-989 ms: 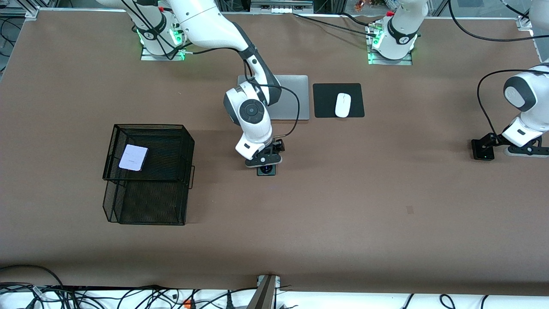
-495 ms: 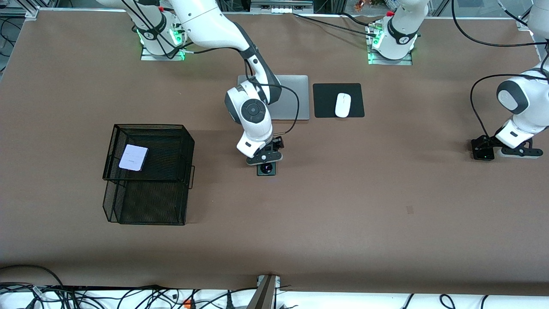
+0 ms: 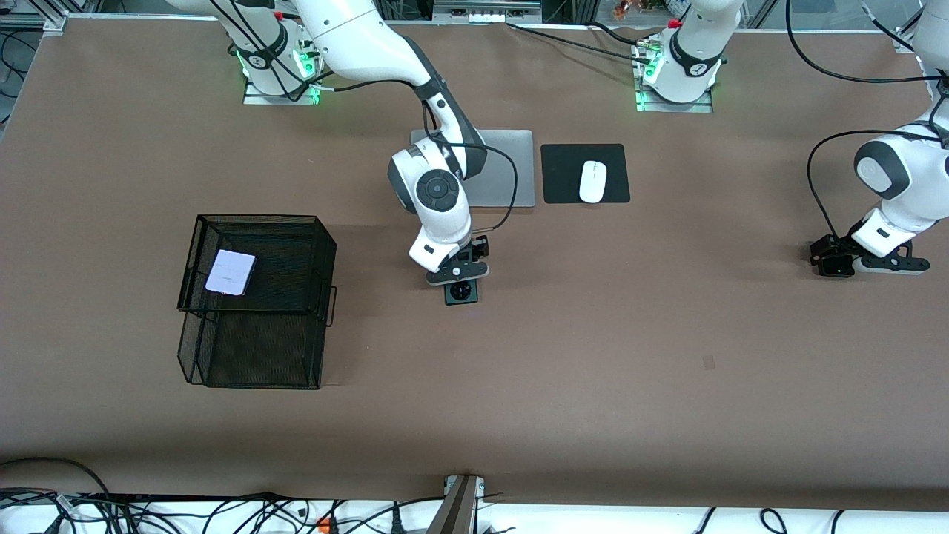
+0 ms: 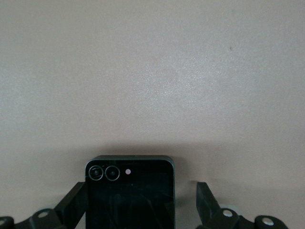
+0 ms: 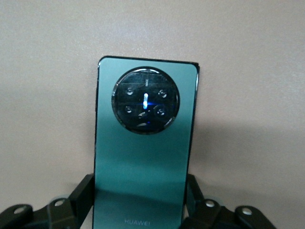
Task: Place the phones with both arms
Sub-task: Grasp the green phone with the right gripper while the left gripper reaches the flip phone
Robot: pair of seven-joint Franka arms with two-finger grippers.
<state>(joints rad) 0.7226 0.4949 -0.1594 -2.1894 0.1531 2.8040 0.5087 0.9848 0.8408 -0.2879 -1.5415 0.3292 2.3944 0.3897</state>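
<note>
Item: we found the right tool clamped on the green phone, ring visible wrist-side and from the front; the left tool stood wide astride the black phone.

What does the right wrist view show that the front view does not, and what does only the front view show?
Only the right wrist view shows both fingers pressed against the green phone's sides. Only the front view shows the white-pink phone in the mesh basket, the laptop, the mouse and the left gripper at the black phone. Both show the right gripper on the green phone.
</note>
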